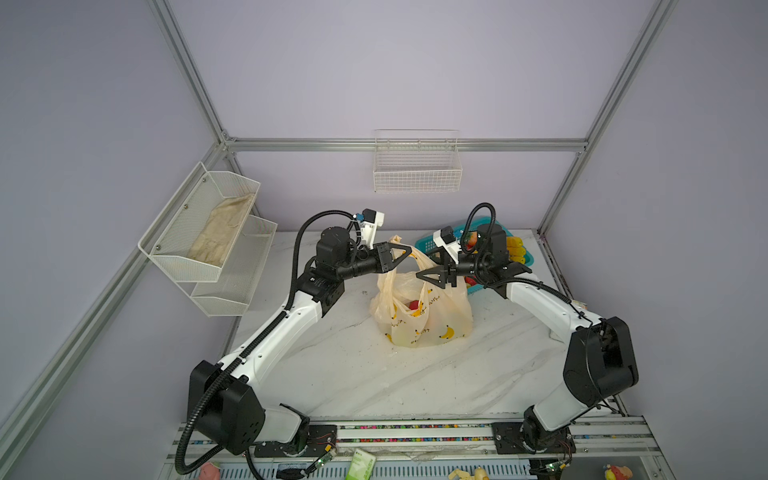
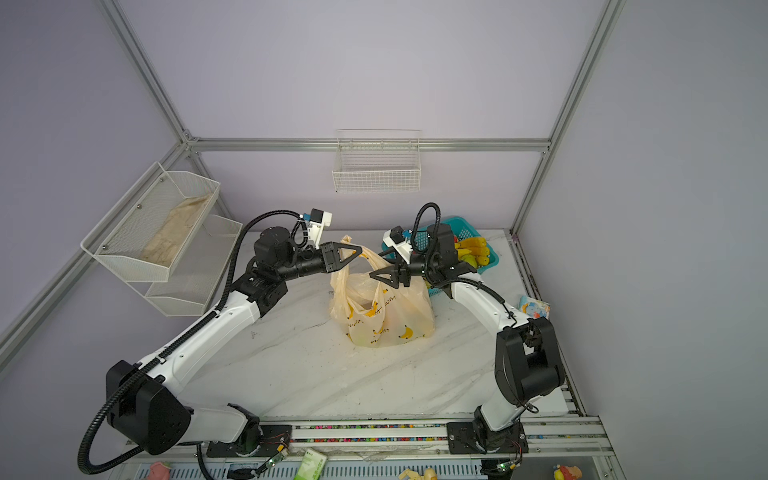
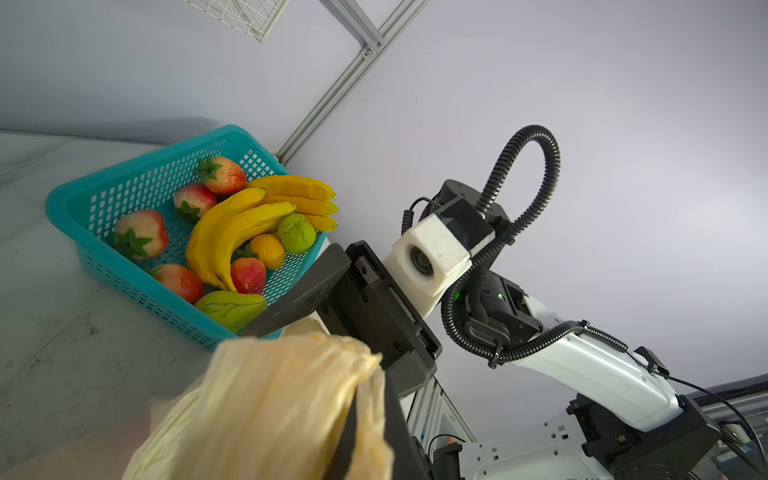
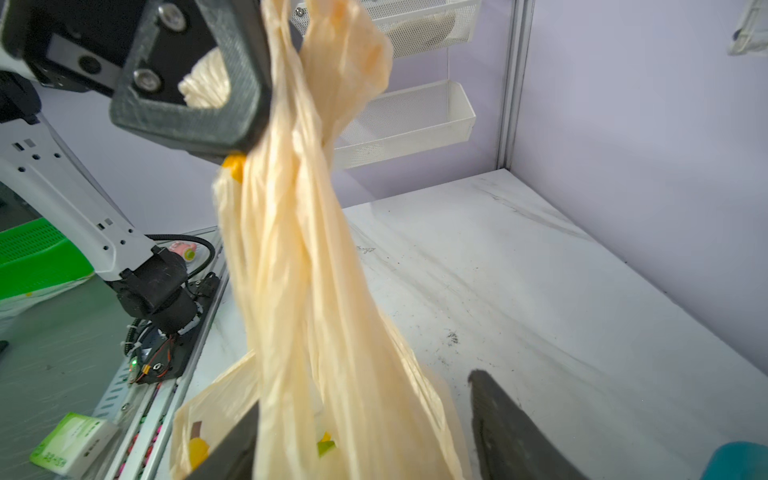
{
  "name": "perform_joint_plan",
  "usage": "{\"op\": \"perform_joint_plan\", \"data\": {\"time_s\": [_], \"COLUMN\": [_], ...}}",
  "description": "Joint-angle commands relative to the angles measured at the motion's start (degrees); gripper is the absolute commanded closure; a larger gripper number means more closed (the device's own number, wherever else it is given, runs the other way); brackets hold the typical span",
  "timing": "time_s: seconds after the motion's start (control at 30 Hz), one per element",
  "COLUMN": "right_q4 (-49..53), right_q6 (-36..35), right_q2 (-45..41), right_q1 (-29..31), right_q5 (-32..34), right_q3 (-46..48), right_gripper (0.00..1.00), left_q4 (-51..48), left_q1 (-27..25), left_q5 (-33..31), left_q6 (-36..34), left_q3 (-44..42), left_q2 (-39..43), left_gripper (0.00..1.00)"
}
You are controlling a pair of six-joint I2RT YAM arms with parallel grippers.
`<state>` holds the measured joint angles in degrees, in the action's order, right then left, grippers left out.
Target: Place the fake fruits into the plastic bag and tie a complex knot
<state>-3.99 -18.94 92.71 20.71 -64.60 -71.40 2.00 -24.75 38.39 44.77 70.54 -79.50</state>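
Pinching one cream handle of the plastic bag [image 1: 424, 316], the left gripper [image 1: 409, 250] is clamped tight on that strip and holds it up above the bag's body. The bag sits near the middle of the worktop [image 1: 353, 374]. At about 4 o'clock of the raised handle, the right gripper [image 1: 419, 277] has its jaws apart. In the right wrist view its two dark fingers [image 4: 511, 432] stand either side of the bunched, twisted film, and I cannot tell whether they press it.

Most of the fake fruits [image 3: 232, 232] lie in the teal basket [image 3: 137, 166] at 1 o'clock of the bag: yellow bananas, strawberries, green pieces and a small orange one. One red fruit [image 1: 414, 305] shows inside the bag's open mouth.

Yellow bananas and short lines of black script are printed on the bag, but the script is too small to read. A green-and-white packet [image 1: 360, 464] lies at 6 o'clock, past the worktop's front edge, and its print is also illegible.
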Motion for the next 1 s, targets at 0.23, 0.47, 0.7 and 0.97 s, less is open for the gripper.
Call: {"op": "perform_joint_plan", "data": {"time_s": [0.23, 0.47, 0.7, 0.97], "right_q4": [-3.11, -4.89, -6.46, -9.87], "right_q6": [1.93, 6.12, 9.53, 15.49], "right_q2": [-0.66, -2.14, -2.75, -3.32], "right_q1": [-1.22, -1.80, -2.72, -3.21], "right_q5": [0.99, 6.30, 6.81, 6.48], "right_q3": [1.51, 4.44, 5.39, 5.78], "right_gripper": [0.94, 1.00, 1.00, 1.00], "left_q4": [3.49, 8.55, 8.09, 6.01], "left_q1": [0.50, 0.56, 0.97, 1.55], "left_q5": [0.22, -1.17, 0.96, -15.15], "left_q6": [-3.14, -8.75, -19.23, -36.67], "left_q3": [3.57, -4.67, -14.63, -23.48], "left_q2": [1.04, 7.11, 16.13, 25.32], "left_gripper": [0.94, 0.52, 0.39, 0.23]}}
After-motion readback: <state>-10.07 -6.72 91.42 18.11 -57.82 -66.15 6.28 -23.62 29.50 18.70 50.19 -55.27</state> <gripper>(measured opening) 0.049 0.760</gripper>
